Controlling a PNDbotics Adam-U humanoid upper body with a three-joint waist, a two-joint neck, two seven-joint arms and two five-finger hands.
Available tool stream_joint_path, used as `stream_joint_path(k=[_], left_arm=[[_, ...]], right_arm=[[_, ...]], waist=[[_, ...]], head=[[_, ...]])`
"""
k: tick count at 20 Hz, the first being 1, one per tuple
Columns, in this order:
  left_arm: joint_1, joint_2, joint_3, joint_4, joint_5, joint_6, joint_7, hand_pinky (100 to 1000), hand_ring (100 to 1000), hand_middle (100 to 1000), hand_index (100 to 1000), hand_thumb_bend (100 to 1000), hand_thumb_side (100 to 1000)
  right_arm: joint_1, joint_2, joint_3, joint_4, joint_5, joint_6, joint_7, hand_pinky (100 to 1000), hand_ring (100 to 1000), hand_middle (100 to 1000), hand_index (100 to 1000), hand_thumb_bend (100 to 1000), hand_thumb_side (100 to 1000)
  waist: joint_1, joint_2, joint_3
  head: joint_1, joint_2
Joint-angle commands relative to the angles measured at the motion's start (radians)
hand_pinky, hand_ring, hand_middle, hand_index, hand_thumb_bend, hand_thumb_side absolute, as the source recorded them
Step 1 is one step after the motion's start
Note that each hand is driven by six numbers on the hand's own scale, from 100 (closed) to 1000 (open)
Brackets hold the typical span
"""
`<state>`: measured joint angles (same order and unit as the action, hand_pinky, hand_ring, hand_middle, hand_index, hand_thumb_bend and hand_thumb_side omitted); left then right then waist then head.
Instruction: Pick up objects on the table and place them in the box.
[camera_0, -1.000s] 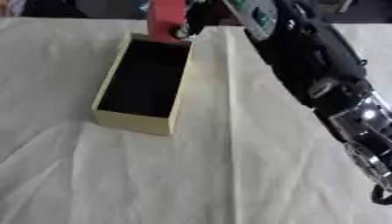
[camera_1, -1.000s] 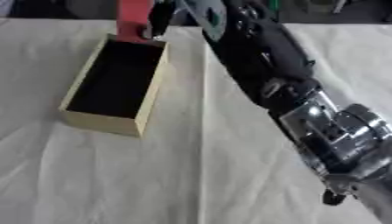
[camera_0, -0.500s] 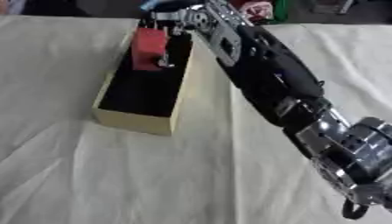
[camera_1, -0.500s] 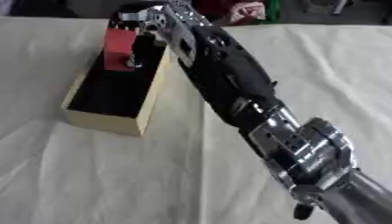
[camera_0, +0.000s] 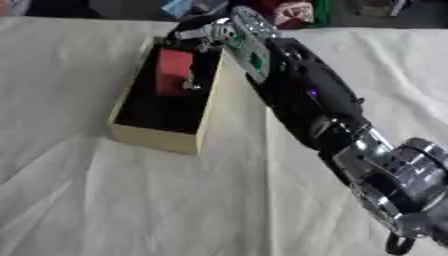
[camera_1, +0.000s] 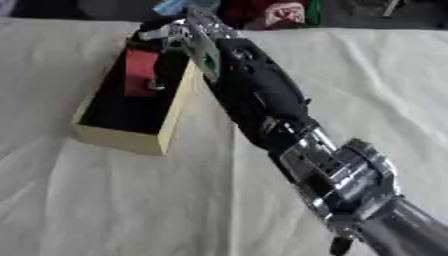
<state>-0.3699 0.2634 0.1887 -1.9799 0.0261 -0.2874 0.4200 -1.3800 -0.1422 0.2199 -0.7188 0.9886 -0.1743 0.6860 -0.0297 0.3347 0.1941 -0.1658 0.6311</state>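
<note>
cream box (camera_0: 162, 139) on cloth-covered bench (camera_0: 131, 200), red block (camera_0: 173, 72) inside box's far end, right hand (camera_0: 203, 36) over box, fingers open beside block

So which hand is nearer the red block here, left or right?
Right. The right hand reaches over the far end of the box, its fingers at the red block inside. The left hand shows in neither view.

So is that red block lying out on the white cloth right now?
No, the red block is inside the open box, with the right hand reaching over the box's far end.
</note>
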Motion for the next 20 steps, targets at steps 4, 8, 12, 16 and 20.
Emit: stream_joint_path(k=[4, 8, 12, 16, 20], left_arm=[[-0.009, 0.008, -0.001, -0.02, 0.007, -0.001, -0.004, 569, 543, 520, 656, 197, 100], [-0.008, 0.009, -0.001, -0.02, 0.006, -0.001, -0.005, 569, 543, 520, 657, 198, 100], [-0.006, 0.009, 0.0, -0.02, 0.006, 0.0, -0.005, 569, 544, 520, 656, 198, 100], [-0.003, 0.011, 0.002, -0.02, 0.004, 0.0, -0.002, 569, 544, 520, 657, 197, 100], [0.001, 0.015, 0.007, -0.02, -0.001, 0.0, 0.004, 570, 544, 520, 657, 198, 100]], right_arm=[[-0.024, -0.007, -0.027, -0.007, 0.066, -0.025, -0.049, 882, 897, 891, 927, 577, 299], [-0.028, -0.011, -0.031, -0.009, 0.068, -0.029, -0.058, 881, 896, 890, 927, 580, 301], [-0.034, -0.021, -0.034, -0.022, 0.056, -0.031, -0.062, 876, 888, 881, 920, 553, 309], [-0.047, -0.058, -0.031, -0.066, 0.001, -0.026, -0.068, 862, 868, 853, 900, 436, 321], [-0.054, -0.142, 0.003, -0.157, -0.101, -0.026, -0.064, 829, 838, 816, 878, 190, 257]], waist=[[-0.01, -0.015, 0.002], [-0.01, -0.017, 0.0], [-0.009, -0.019, -0.002], [-0.008, -0.023, -0.009], [-0.008, -0.026, -0.023]], head=[[-0.001, -0.002], [0.0, -0.002], [0.003, -0.002], [0.009, 0.0], [0.023, 0.002]])
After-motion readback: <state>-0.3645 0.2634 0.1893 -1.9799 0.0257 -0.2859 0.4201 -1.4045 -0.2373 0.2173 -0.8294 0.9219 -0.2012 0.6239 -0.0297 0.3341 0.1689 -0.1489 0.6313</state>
